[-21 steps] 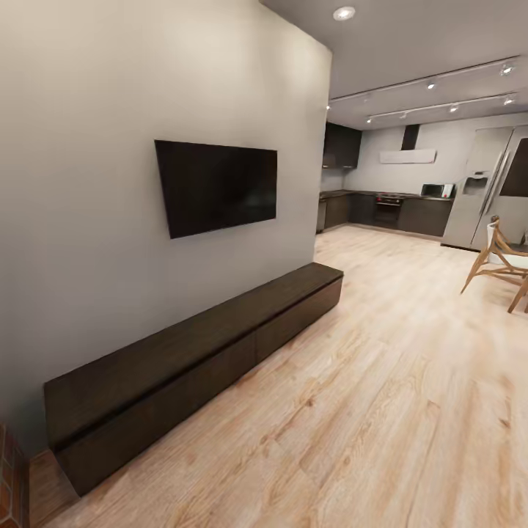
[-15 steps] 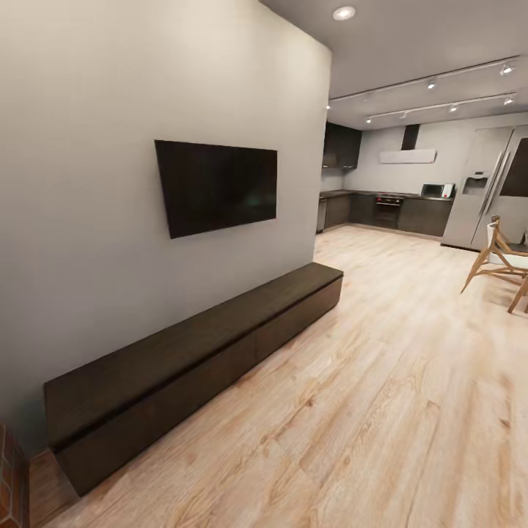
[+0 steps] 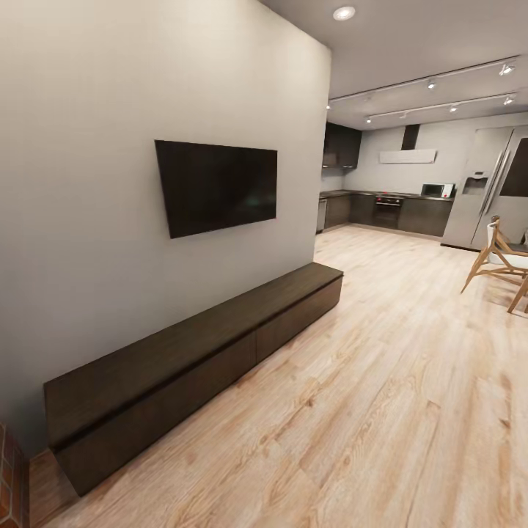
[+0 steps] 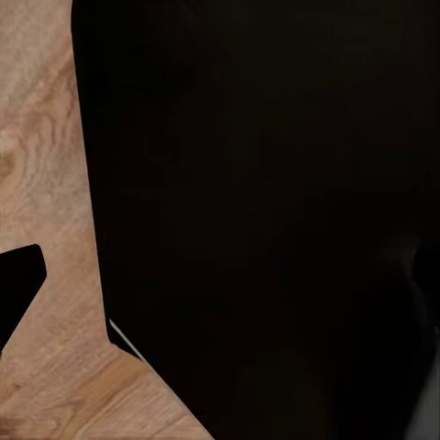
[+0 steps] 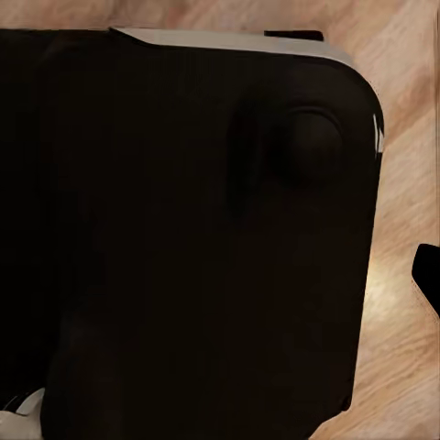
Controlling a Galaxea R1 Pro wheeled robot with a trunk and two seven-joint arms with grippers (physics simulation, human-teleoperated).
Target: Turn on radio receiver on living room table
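Observation:
The radio receiver and the low coffee table are out of view. The head view looks along a grey wall with a dark wall-mounted television (image 3: 216, 185) above a long low dark cabinet (image 3: 198, 352). In the left wrist view a dark wedge that may be a fingertip (image 4: 18, 280) pokes in over light wood floor (image 4: 41, 137), beside a large black part of my own body (image 4: 275, 211). The right wrist view gives a similar black body panel (image 5: 183, 229) and a dark tip (image 5: 428, 273) at the frame's edge.
Light wood floor (image 3: 381, 396) stretches ahead toward a dark-cabinet kitchen (image 3: 389, 209) with a steel fridge (image 3: 488, 187). A wooden chair (image 3: 502, 264) stands at the right edge. A strip of brick (image 3: 9, 477) shows at the lower left corner.

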